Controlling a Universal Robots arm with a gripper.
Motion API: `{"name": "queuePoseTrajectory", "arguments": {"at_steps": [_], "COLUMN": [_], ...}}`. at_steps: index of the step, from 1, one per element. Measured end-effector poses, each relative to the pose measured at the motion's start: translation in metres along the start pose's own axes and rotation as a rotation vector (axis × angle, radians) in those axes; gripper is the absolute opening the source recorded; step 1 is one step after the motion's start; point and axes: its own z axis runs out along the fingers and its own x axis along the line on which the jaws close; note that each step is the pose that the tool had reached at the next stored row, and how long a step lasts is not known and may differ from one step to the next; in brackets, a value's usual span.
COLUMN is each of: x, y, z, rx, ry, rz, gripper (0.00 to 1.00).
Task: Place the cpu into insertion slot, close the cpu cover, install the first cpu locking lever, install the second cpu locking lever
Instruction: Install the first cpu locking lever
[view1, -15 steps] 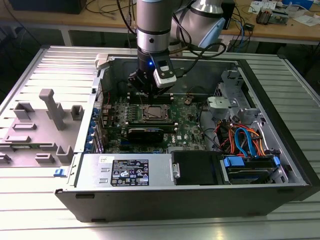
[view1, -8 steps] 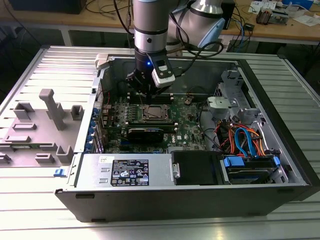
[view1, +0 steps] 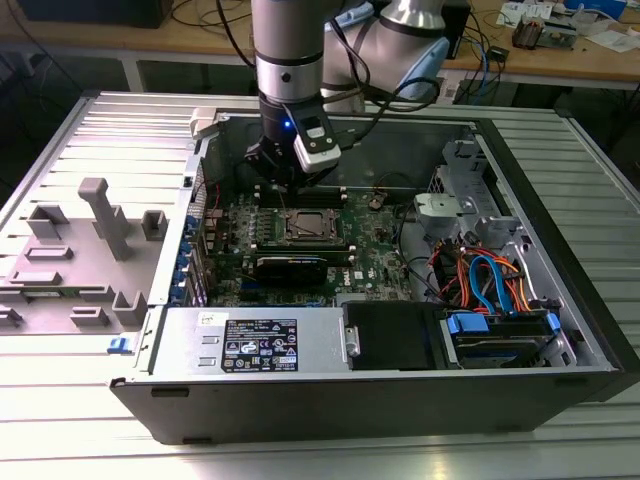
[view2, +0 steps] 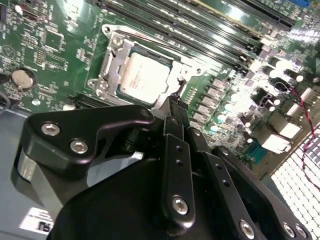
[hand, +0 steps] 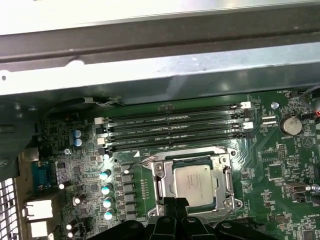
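The cpu (hand: 194, 182) (view2: 145, 77), a dull silver square, lies in the insertion slot (view1: 305, 228) on the green board. The cpu cover (hand: 227, 180) (view2: 111, 67), a silver frame, lies flat around it. A thin wire locking lever (hand: 147, 160) runs along one side of the socket, its hooked end (view2: 178, 86) just off my fingertips. My gripper (view2: 175, 102) (hand: 172, 204) (view1: 293, 180) hovers at the socket's edge, its narrow black fingers (view2: 177, 150) pressed together. I cannot tell whether the tips touch the lever.
Long black memory slots (hand: 175, 125) run beside the socket, toward the case's metal wall (hand: 160, 70). In the exterior view, a silver power supply box (view1: 255, 345) fills the case front, with drive cages and coloured cables (view1: 490, 285) at the right. A grey fixture (view1: 100, 215) stands outside at the left.
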Motion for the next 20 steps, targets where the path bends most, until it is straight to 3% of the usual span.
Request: {"name": "queuePoseTrajectory", "arguments": {"at_steps": [5,9,15,20], "x": [0.0175,0.0197,0.0328,0.0347], "y": [-0.0018,-0.0021,-0.0016,0.003], "z": [-0.0006,-0.0007,-0.002,-0.0032], "rx": [-0.0012,-0.0039,-0.0044,-0.0044], "ry": [-0.0001,-0.0014,-0.0014,-0.0014], "rz": [-0.001,-0.065,-0.068,-0.068], "gripper": [0.11,0.11,0.11,0.11]}}
